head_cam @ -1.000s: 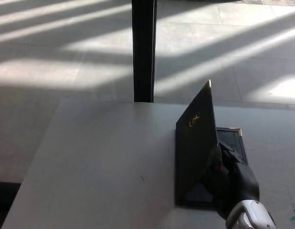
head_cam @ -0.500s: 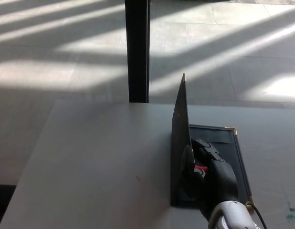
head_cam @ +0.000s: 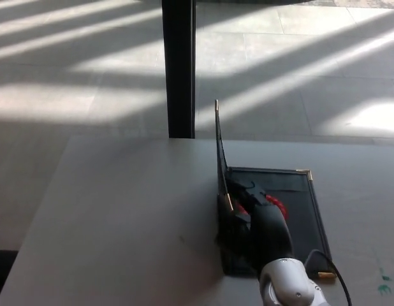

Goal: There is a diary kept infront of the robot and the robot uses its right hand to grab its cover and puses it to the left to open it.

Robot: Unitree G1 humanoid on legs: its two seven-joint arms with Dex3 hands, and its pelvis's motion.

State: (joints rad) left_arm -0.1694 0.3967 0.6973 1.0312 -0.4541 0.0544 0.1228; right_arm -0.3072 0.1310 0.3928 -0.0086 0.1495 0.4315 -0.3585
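Observation:
A black diary [head_cam: 299, 204] with gold corner tips lies on the grey table [head_cam: 120, 217], right of centre. Its front cover [head_cam: 220, 153] stands almost upright on the spine side, seen nearly edge-on. My right hand [head_cam: 251, 210] comes in from the bottom edge and rests against the inner face of the cover near its lower part; a red ring shows in the hand. I cannot tell whether its fingers pinch the cover edge or only press on it. The dark inside page lies flat to the right of the hand. My left hand does not show.
A black vertical post [head_cam: 179, 67] rises just behind the table's far edge, close behind the cover. Beyond it is a sunlit tiled floor [head_cam: 299, 70]. Small green marks [head_cam: 383, 287] sit near the table's right front corner.
The cover has swung leftward from a slanted, outside-facing pose to nearly vertical and edge-on. My right hand moved left and forward with it. The view has also shifted slightly.

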